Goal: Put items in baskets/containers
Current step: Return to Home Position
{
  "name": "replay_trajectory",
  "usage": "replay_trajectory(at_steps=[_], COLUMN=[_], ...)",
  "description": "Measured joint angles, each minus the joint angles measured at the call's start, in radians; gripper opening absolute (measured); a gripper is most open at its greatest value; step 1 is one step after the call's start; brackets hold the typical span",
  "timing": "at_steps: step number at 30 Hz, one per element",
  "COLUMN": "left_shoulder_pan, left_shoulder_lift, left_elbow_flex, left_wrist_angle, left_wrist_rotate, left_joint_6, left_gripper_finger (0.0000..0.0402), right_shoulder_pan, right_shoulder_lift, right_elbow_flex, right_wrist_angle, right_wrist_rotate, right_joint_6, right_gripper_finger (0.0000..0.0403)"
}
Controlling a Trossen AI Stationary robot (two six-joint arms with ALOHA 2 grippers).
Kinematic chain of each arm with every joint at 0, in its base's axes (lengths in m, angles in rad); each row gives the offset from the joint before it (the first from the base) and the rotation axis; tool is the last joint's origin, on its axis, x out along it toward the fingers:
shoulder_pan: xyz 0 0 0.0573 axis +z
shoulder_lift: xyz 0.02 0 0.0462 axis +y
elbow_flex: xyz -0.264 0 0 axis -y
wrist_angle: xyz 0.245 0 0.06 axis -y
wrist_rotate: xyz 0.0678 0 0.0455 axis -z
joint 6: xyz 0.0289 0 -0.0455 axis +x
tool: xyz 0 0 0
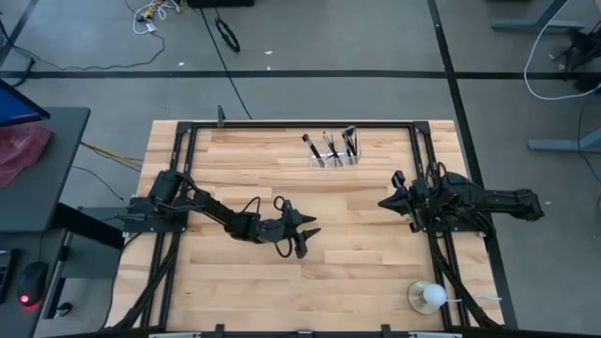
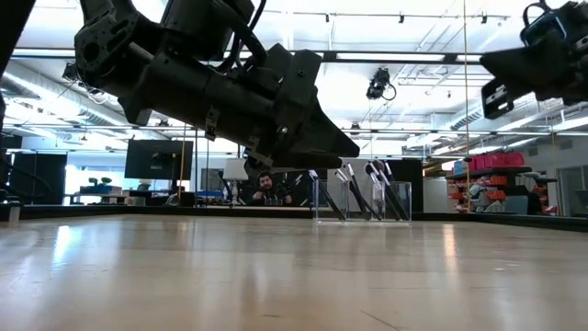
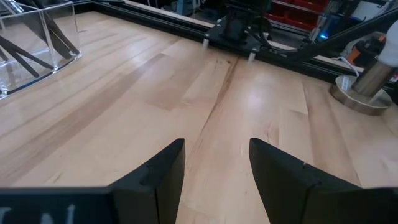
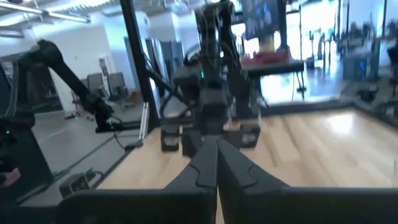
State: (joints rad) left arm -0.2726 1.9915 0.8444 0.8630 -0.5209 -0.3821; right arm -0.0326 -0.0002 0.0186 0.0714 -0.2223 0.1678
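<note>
I am matte black all over: my left arm (image 1: 211, 208) and right arm (image 1: 498, 200) are chains of blocky segments with thin black cables (image 1: 280, 201) looping off the joints. My left gripper (image 3: 216, 168) carries two flat wedge-shaped fingers (image 3: 163, 177) and faint pale lettering (image 3: 37, 214); my right gripper (image 4: 216, 163) tapers like a beak
</note>
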Motion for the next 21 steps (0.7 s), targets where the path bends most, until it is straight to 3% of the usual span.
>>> replay_trajectory(at_steps=[7, 13, 21], left_shoulder_pan=[0.000, 0.000, 0.000], left_shoulder_lift=[0.000, 0.000, 0.000], left_elbow_flex=[0.000, 0.000, 0.000], left_wrist_angle=[-0.002, 0.000, 0.000], left_wrist_rotate=[-0.001, -0.002, -0.023], left_joint_6=[0.001, 0.000, 0.000], left_gripper_finger=[0.0186, 0.0186, 0.0186], right_shoulder_pan=[0.005, 0.005, 0.005], right_shoulder_lift=[0.000, 0.000, 0.013], right_elbow_flex=[0.001, 0.000, -0.001], right_wrist_angle=[-0.028, -0.060, -0.057], right_wrist_rotate=[0.016, 0.191, 0.188], right_joint_6=[0.003, -0.055, -0.075], right_gripper_finger=[0.0004, 0.0003, 0.0006])
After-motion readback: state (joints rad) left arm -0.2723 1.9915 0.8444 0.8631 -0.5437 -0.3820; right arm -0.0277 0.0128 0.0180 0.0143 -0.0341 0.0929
